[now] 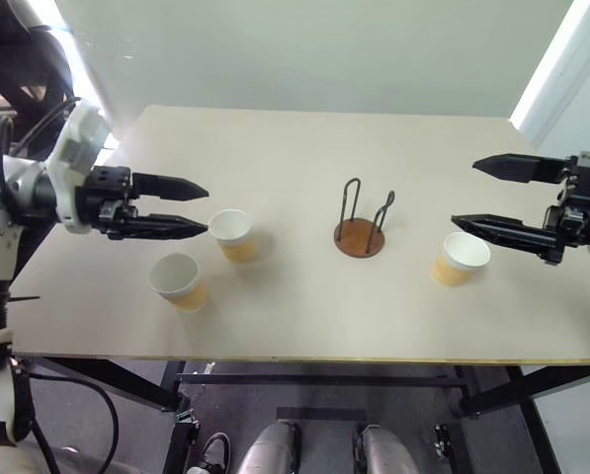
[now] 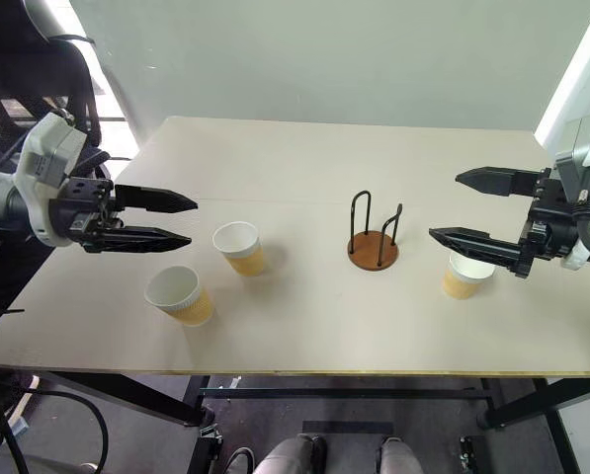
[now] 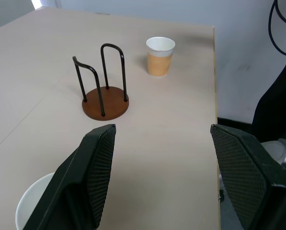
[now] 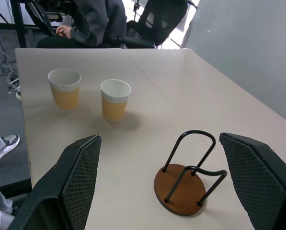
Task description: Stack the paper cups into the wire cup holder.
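Three yellow-tan paper cups stand upright on the pale table: one [image 1: 231, 234] left of centre, one [image 1: 178, 281] nearer the front left, one [image 1: 461, 259] on the right. The wire cup holder [image 1: 360, 237], a brown disc with two dark wire loops, stands empty between them. My left gripper [image 1: 207, 208] hovers open above the table, its tips just left of the left-centre cup and pointing right. Over the right cup, my right gripper [image 1: 464, 193] is open and points left. Neither holds anything. The left wrist view shows the holder [image 3: 106, 103] and the right cup [image 3: 160, 56].
The table's front edge [image 1: 275, 357] runs close below the cups, and a pale wall stands behind the far edge. In the right wrist view, a person [image 4: 92, 19] sits on a black chair [image 4: 162, 19] beyond the table's left end.
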Controlling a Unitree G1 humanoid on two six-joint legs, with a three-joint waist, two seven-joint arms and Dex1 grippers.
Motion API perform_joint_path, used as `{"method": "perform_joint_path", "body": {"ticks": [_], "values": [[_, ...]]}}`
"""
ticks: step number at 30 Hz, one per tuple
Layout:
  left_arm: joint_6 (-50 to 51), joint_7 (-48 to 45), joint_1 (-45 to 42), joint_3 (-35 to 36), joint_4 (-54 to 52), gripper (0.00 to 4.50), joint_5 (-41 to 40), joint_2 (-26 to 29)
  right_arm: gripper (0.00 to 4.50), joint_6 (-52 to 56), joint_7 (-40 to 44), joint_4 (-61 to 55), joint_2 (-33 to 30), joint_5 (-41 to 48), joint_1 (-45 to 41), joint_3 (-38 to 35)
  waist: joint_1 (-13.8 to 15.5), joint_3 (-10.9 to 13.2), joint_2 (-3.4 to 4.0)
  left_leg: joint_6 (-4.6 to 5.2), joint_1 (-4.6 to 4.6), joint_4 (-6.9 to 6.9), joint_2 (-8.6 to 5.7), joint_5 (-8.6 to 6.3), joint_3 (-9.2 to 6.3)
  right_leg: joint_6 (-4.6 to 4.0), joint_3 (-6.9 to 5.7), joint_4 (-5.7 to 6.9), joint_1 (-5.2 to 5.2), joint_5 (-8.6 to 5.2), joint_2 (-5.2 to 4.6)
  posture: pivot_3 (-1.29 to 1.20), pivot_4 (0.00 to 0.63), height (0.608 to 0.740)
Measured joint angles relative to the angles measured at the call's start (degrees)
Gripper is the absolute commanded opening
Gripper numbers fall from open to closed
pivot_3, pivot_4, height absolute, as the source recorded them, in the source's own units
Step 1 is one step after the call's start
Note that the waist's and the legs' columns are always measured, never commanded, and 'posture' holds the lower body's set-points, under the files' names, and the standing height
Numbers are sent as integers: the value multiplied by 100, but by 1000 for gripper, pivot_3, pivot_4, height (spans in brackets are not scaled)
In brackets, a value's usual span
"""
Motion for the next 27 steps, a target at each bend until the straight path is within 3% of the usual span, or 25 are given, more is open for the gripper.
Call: {"method": "perform_joint_path", "body": {"ticks": [15,21,27], "values": [[-22,-45,-244,-117,109,3363,47,-8,4089,129,-230,-143,127,90,322,-200,1,0,0,-1,1,-1,0,0,-2,0,-1,1,0,0,0,0,150,740],[-59,-47,-427,-356,272,3363,81,-141,4089,598,-1596,-738,849,172,468,140,0,0,-1,0,3,0,0,4,-1,1,-1,1,2,5,0,0,150,740],[-199,-48,-692,-422,598,3363,158,-302,4089,1074,-3234,-1079,1973,241,393,817,-1,-1,-2,6,8,0,1,13,2,11,0,2,4,16,0,0,150,740]]}}
